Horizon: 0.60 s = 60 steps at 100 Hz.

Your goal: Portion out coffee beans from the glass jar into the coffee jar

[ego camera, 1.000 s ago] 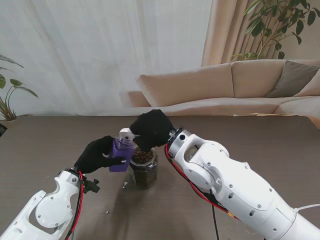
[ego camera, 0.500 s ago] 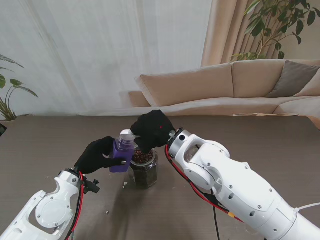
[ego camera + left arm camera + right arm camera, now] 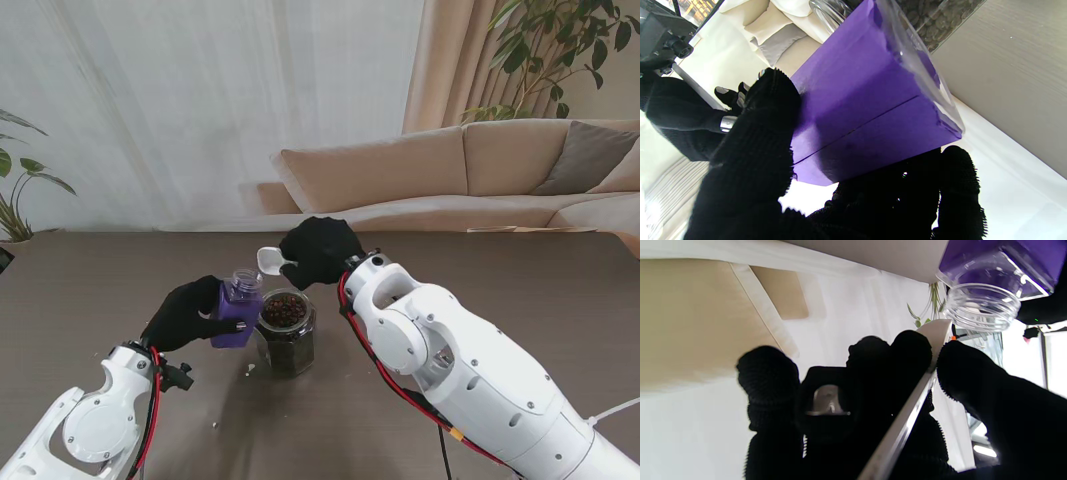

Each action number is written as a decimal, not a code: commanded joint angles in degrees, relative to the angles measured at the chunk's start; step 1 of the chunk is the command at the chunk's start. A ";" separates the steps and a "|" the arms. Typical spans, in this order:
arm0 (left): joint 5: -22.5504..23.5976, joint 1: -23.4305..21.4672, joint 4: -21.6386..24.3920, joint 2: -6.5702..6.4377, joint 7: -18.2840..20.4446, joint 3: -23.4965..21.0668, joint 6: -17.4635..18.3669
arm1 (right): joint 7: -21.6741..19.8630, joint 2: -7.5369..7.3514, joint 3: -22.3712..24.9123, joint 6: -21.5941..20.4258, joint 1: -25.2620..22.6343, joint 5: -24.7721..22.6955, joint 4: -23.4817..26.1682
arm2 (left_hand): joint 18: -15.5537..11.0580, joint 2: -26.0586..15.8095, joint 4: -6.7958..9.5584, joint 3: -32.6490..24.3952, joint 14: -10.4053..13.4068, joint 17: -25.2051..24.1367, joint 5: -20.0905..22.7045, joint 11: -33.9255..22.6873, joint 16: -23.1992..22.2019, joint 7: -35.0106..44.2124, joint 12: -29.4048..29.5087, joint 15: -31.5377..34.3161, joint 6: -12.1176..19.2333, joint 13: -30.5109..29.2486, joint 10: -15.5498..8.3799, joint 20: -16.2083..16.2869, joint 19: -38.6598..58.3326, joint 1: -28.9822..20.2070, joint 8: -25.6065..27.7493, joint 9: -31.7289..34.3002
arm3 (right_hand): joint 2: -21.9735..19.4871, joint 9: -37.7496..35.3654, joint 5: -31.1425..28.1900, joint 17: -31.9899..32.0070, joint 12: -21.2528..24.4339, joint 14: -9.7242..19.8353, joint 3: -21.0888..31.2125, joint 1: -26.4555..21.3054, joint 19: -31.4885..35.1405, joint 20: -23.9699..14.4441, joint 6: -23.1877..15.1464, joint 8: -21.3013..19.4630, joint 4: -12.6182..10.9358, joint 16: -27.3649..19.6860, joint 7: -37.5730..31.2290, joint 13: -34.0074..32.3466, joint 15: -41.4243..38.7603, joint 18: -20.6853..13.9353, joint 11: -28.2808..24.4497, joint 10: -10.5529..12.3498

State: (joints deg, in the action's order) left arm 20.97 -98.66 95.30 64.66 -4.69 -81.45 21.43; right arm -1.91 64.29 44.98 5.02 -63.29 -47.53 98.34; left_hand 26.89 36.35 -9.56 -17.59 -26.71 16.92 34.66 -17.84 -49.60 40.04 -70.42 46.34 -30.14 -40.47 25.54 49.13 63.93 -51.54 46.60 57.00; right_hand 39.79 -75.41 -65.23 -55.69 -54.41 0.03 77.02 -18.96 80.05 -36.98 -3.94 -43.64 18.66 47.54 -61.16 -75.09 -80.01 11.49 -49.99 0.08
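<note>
Left hand (image 3: 185,315) grips the purple coffee jar (image 3: 238,310), lifted just left of the bean-filled glass jar (image 3: 287,332). Right hand (image 3: 320,250) pinches a white spoon (image 3: 270,261) above both. Likely between scoops; next, dip into the beans.

- The left hand (image 3: 750,166), in a black knit glove, is closed around a square clear jar lined with purple (image 3: 870,110).
- Its gloved fingers (image 3: 773,100) press one purple side; others wrap the jar's base.
- A clear glass jar of dark coffee beans (image 3: 933,20) sits just beside the purple jar on the grey-brown surface (image 3: 1013,80).
</note>
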 commanded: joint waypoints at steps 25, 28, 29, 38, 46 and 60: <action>0.08 -0.88 1.09 0.14 0.95 -0.82 0.33 | -5.51 -0.47 -4.21 2.62 5.24 -2.41 -4.98 | -3.47 -7.70 4.10 -19.53 -1.93 -1.53 4.92 -4.16 -0.32 22.66 -1.32 -0.37 2.40 -1.31 -4.45 0.78 2.63 -11.13 3.62 4.45 | -1.28 -0.63 0.70 0.37 0.64 6.60 0.51 0.30 -0.10 -1.07 0.35 0.46 0.39 -0.13 -1.38 -0.67 -0.61 0.10 -0.57 -3.11; 0.09 -0.98 1.16 0.15 0.89 -0.90 0.38 | -5.68 -0.47 -4.88 2.58 5.73 -2.52 -5.62 | -3.47 -7.74 4.09 -19.52 -1.94 -1.53 4.93 -4.17 -0.32 22.67 -1.33 -0.37 2.40 -1.29 -4.44 0.78 2.63 -11.13 3.61 4.46 | -1.29 -0.64 0.62 0.34 0.64 6.57 0.51 0.27 -0.06 -1.08 0.38 0.47 0.36 -0.11 -1.38 -0.66 -0.65 0.12 -0.56 -3.11; 0.10 -1.02 1.19 0.15 0.87 -0.94 0.39 | -5.76 -0.48 -5.12 2.54 5.90 -2.59 -5.82 | -3.47 -7.73 4.10 -19.52 -1.88 -1.53 4.90 -4.19 -0.33 22.64 -1.34 -0.34 2.40 -1.34 -4.43 0.77 2.63 -11.15 3.60 4.50 | -1.28 -0.64 0.61 0.33 0.64 6.55 0.49 0.29 -0.05 -1.09 0.38 0.48 0.36 -0.11 -1.37 -0.66 -0.66 0.13 -0.56 -3.11; 0.22 -1.46 1.58 0.18 0.66 -1.31 0.53 | -6.39 -0.56 -7.14 2.14 7.27 -3.43 -7.44 | -3.46 -7.69 4.10 -19.51 -1.90 -1.54 4.94 -4.20 -0.34 22.67 -1.36 -0.35 2.38 -1.31 -4.41 0.77 2.64 -11.17 3.60 4.48 | -1.54 -0.63 0.66 0.34 0.66 6.84 0.35 0.44 -0.03 -1.08 0.11 0.48 0.29 -0.12 -1.27 -0.66 -0.61 -0.20 -0.50 -2.89; 0.41 -1.95 2.16 0.18 0.58 -1.77 0.73 | -6.53 -0.49 -8.98 1.88 8.43 -3.76 -8.92 | -3.42 -7.73 4.10 -19.50 -1.96 -1.61 4.92 -4.19 -0.36 22.63 -1.34 -0.36 2.33 -1.28 -4.37 0.77 2.62 -11.18 3.57 4.49 | -1.50 -0.67 0.63 0.33 0.66 6.94 0.32 0.48 -0.04 -1.06 0.08 0.43 0.28 -0.13 -1.29 -0.66 -0.58 -0.30 -0.50 -2.85; 0.55 -2.54 3.14 0.17 0.55 -2.37 1.10 | -7.14 -0.23 -12.01 1.69 10.35 -2.90 -11.44 | -3.41 -7.67 4.11 -19.52 -1.97 -1.58 5.01 -4.20 -0.36 22.69 -1.33 -0.38 2.35 -1.30 -4.45 0.80 2.67 -11.17 3.62 4.54 | -1.79 -0.61 0.68 0.32 0.65 7.21 0.16 0.71 -0.08 -1.02 -0.44 0.33 0.27 -0.17 -1.19 -0.67 -0.46 -0.64 -0.46 -2.59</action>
State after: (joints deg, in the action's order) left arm 21.56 -100.75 97.45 64.67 -4.98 -83.54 22.12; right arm -7.72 63.68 34.27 7.02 -53.52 -51.06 88.42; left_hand 26.89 36.35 -9.56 -17.59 -26.71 16.91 34.66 -17.84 -49.60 40.04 -70.43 46.34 -30.14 -40.47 25.54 49.12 63.93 -51.54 46.60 57.00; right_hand 39.79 -75.41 -65.22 -55.69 -54.41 0.03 77.02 -18.96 80.04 -36.98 -3.94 -43.53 18.66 47.54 -61.16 -75.09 -80.01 11.49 -49.99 0.08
